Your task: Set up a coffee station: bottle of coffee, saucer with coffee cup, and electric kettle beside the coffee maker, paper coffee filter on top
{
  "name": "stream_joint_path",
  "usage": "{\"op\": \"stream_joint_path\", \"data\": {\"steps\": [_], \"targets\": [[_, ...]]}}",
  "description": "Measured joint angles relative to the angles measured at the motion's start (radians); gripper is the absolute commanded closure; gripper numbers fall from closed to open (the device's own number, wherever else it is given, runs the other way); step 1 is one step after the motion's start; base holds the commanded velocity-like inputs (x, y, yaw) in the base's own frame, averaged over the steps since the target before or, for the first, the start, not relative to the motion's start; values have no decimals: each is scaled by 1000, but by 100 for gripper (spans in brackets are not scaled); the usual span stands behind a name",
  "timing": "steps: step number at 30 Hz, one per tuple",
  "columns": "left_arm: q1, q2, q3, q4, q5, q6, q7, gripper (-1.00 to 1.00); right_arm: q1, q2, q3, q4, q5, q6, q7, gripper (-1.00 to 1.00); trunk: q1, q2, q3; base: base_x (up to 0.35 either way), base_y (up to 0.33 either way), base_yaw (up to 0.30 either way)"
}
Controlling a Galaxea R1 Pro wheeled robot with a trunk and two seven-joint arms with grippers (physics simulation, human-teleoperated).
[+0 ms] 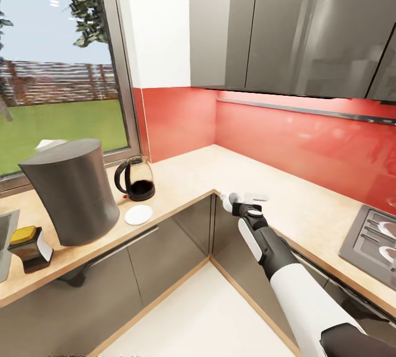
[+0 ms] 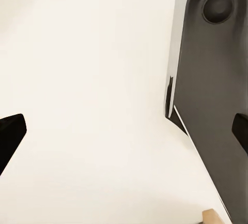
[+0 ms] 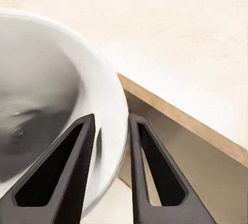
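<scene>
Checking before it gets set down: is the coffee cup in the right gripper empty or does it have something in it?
Empty. In the right wrist view the coffee cup shows a bare white inside, its rim pinched by the right gripper.

The right arm (image 1: 286,269) reaches toward 11 o'clock, its right claw (image 1: 234,200) clamped on the cup's (image 3: 46,105) rim, one finger inside, one outside; the left claw's (image 2: 124,131) fingertips stand wide apart

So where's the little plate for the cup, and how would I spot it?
Look at the big window and the wooden countertop below it. Near the counter's front edge, just in front of the glass coffee pot and right of the tall grey pot, lies the saucer. It is the one flat, round, white thing there.
</scene>
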Motion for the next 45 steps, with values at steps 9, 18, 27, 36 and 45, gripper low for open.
{"op": "stream_joint_path", "data": {"steps": [9, 18, 27, 36, 45], "targets": [[0, 0, 0, 0, 0, 0, 0, -100, 0, 4, 0, -1, 0, 0, 0, 100, 0, 0, 0, 0, 0, 262], [0, 0, 0, 0, 0, 0, 0, -100, 0, 5, 3, 1, 4, 1, 0, 100, 0, 0, 0, 0, 0, 278], [0, 0, 0, 0, 0, 2, 1, -100, 0, 8, 108, 3, 104, 7, -10, 100, 0, 0, 0, 0, 0, 278], [0, 0, 0, 2, 0, 8, 2, -100, 0, 8, 112, -1, 108, 128, -13, 100, 0, 0, 0, 0, 0, 278], [0, 0, -2, 3, 0, 13, 8, -100, 0, 8, 113, 2, 129, 148, -13, 100, 0, 0, 0, 1, 0, 278]]}}
